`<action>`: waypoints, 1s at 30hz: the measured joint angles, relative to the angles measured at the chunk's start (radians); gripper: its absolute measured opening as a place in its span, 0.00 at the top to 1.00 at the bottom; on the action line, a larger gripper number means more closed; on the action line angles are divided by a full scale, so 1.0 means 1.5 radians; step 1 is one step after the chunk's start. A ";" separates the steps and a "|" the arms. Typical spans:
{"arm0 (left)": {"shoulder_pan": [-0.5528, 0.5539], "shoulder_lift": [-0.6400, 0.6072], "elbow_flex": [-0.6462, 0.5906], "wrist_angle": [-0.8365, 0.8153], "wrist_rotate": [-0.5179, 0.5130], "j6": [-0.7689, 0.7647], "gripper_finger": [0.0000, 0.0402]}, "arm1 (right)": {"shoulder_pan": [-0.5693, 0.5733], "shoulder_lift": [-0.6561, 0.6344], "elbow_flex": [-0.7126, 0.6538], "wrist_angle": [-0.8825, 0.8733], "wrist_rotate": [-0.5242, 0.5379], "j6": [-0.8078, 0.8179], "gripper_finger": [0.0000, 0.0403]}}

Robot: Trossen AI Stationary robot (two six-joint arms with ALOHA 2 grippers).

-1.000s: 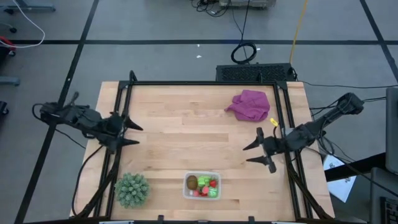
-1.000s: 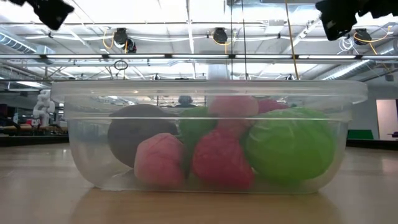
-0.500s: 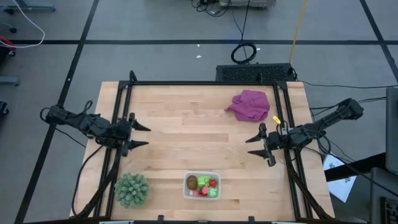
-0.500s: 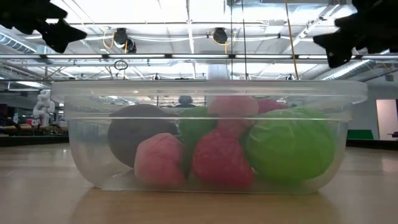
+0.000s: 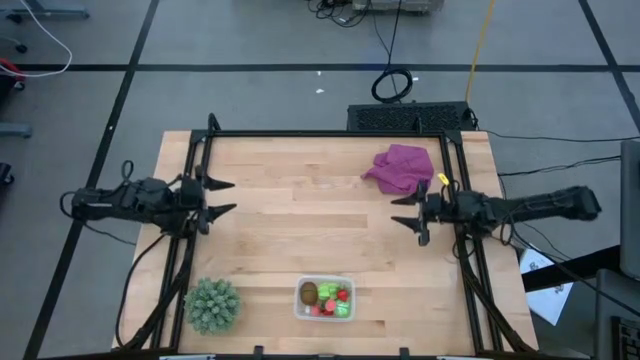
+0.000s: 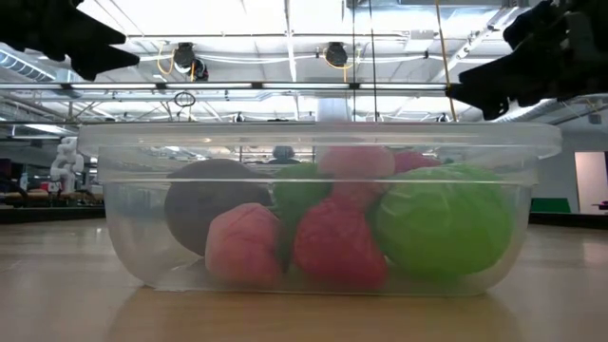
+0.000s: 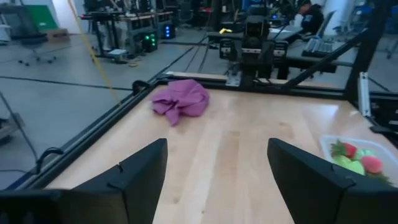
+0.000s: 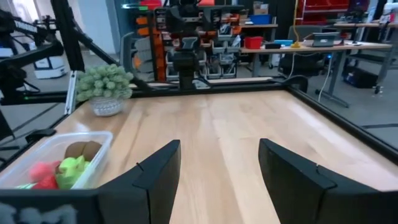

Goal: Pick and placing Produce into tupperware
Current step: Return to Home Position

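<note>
The clear tupperware (image 5: 324,298) stands on its base near the table's front edge. In it lies the produce: a brown kiwi-like piece (image 5: 309,292), light-green pieces (image 6: 442,220) and small red pieces (image 6: 337,242). My left gripper (image 5: 230,197) hovers open over the table's left side and points toward the right edge. My right gripper (image 5: 398,210) hovers open over the right side, facing it. Both are far from the tupperware. Nothing is between the fingers in the left wrist view (image 7: 217,146) or the right wrist view (image 8: 219,146).
A spiky green plant (image 5: 212,304) stands at the front left, beside the tupperware. A purple cloth (image 5: 402,168) lies at the back right. Black frame rails (image 5: 195,170) run along the table's sides. Bare wood lies between the two grippers.
Both grippers have swung toward the table's far edge and sunk lower. Each has turned to point level across the table at the other. The gaps between their fingers look the same. The tupperware and the produce have stayed put.
</note>
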 joint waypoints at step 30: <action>0.101 -0.049 -0.053 0.080 0.126 0.017 0.30 | -0.322 -0.143 0.000 -0.065 -0.423 0.037 0.48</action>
